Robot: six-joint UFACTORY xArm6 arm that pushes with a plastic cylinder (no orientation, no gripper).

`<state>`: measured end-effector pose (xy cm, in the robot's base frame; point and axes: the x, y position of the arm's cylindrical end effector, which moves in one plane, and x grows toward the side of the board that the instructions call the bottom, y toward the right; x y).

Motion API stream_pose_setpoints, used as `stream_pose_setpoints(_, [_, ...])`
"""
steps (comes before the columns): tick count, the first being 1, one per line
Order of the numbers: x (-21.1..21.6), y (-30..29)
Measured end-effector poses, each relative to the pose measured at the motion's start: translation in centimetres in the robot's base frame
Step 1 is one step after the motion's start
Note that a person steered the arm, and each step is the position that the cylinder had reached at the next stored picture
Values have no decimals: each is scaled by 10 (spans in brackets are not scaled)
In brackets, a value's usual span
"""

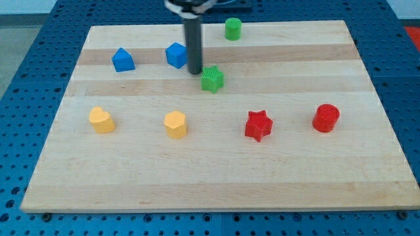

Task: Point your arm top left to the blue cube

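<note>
The blue cube [176, 55] sits on the wooden board [216, 170] near the view's top, left of centre. My tip [195, 71] is at the end of the dark rod, just to the right of and slightly below the blue cube, close to it or touching it. A green star block [212, 78] lies just right of and below my tip. A second blue block [123, 59], house-shaped, lies further to the view's left.
A green cylinder [233, 29] stands near the top edge. Along the lower row lie a yellow block [101, 120], a yellow hexagonal block [176, 124], a red star [258, 124] and a red cylinder [325, 118].
</note>
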<state>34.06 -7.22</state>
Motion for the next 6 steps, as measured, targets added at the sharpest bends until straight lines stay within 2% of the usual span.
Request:
stream_pose_setpoints(1, [-39,-17])
stream_pose_setpoints(2, [-79,-2])
stream_pose_setpoints(3, [-68,-12])
stream_pose_setpoints(4, [-24,-57])
stream_pose_setpoints(5, [-25,-108])
stream_pose_setpoints(6, [-77,-109])
